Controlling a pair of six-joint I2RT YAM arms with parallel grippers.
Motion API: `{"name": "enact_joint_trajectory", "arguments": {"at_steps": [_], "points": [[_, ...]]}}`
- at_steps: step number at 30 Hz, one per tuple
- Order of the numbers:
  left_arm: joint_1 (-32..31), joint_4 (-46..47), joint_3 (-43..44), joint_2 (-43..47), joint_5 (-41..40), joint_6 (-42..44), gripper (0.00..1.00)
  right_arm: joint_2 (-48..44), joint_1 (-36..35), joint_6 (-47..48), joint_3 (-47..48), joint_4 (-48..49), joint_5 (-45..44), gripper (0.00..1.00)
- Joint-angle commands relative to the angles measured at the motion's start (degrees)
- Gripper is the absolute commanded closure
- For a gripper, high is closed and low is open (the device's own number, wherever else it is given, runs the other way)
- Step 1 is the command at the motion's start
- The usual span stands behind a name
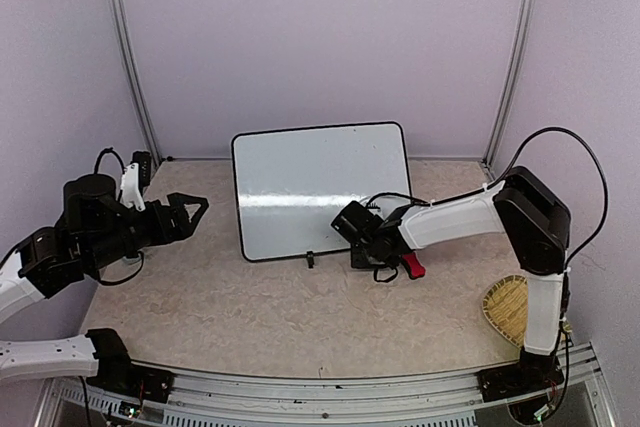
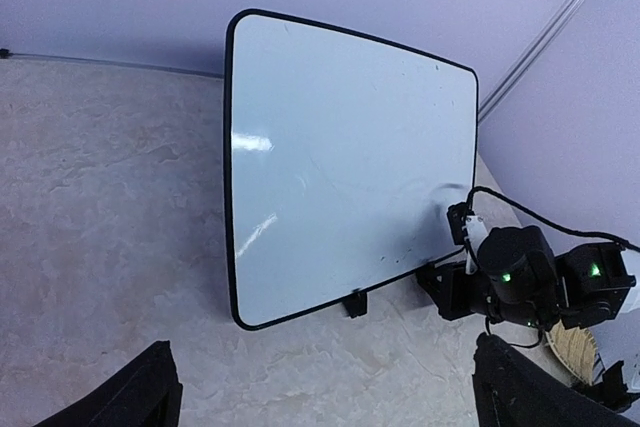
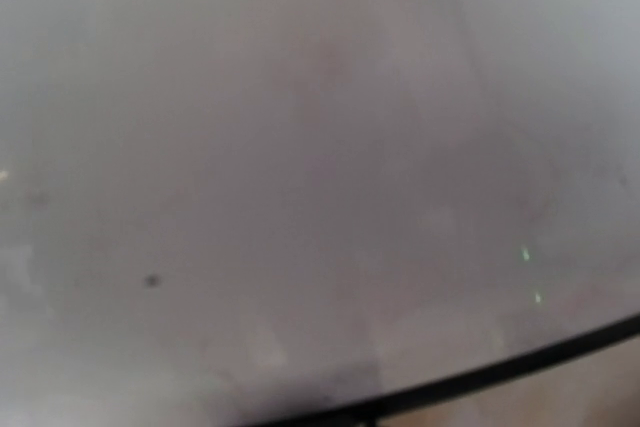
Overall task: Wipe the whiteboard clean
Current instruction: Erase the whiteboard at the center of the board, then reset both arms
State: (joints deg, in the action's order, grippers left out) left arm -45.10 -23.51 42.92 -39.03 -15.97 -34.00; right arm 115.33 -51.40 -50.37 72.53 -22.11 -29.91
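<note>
- The whiteboard [image 1: 320, 187] stands far-centre on the table [image 1: 250, 317], leaning back a bit on a small black foot [image 1: 311, 260]. That angle puts its face toward the arms, so it's easy to reach.
- The right gripper [image 1: 358, 232] is pressed up against the board's near-right corner with its fingers together. I honestly can't tell if there's a wiper pinched in there. The right wrist view is just blurry white surface and a strip of the black frame, so it's really close.
- A red piece [image 1: 413, 266] sticks out behind that gripper, no idea what it is.
- The left gripper [image 1: 195, 215] hangs off to the left with its fingers wide apart, holding nothing. My guess is it's parked out of the wiping path.
- The board looks basically clean, only a few faint specks, so the job seems nearly done.
- A woven basket [image 1: 505, 307] sits near right.
</note>
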Motion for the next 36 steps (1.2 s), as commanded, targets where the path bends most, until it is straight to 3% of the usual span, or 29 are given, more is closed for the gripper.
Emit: {"name": "enact_joint_trajectory", "arguments": {"at_steps": [1, 13, 15, 17, 23, 30, 34, 36], "points": [[-0.34, 2.07, -0.5, 0.63, -1.32, -0.14, 0.01, 2.91, 0.08, -7.92, 5.67, -5.18, -6.43, 1.0], [-0.58, 3.83, -2.8, 0.6, -0.91, -0.88, 0.01, 7.66, -1.35, -11.29, 13.84, -10.89, -9.51, 0.97], [-0.6, 4.03, -3.2, 0.85, -0.99, -0.94, 0.01, 6.94, -1.69, -10.91, 13.15, -10.29, -9.68, 0.85], [-0.6, 4.13, -3.55, 1.2, -1.13, -0.98, 0.01, 5.64, -2.27, -10.84, 11.99, -9.72, -10.35, 0.61], [-0.69, 5.13, -4.76, 1.85, -1.01, -0.99, 0.01, 2.2, -5.23, -8.6, 9.83, -8.9, -11.64, 0.35], [-0.78, 4.74, -5.85, 2.64, -0.54, 0.78, 0.01, -6.58, -9.09, -0.21, 2.11, -5.04, -8.58, 0.15], [-0.91, 5.31, -6.79, 4.27, -0.33, 2.6, 0.01, -20.98, -9.73, 7.95, -11.24, 5.66, -2.22, 0.0], [-1.04, 5.98, -7.48, 5.2, -0.29, 3.45, 0.01, -29.37, -9.69, 11.15, -17.95, 11.07, 0.34, 0.0]]}}
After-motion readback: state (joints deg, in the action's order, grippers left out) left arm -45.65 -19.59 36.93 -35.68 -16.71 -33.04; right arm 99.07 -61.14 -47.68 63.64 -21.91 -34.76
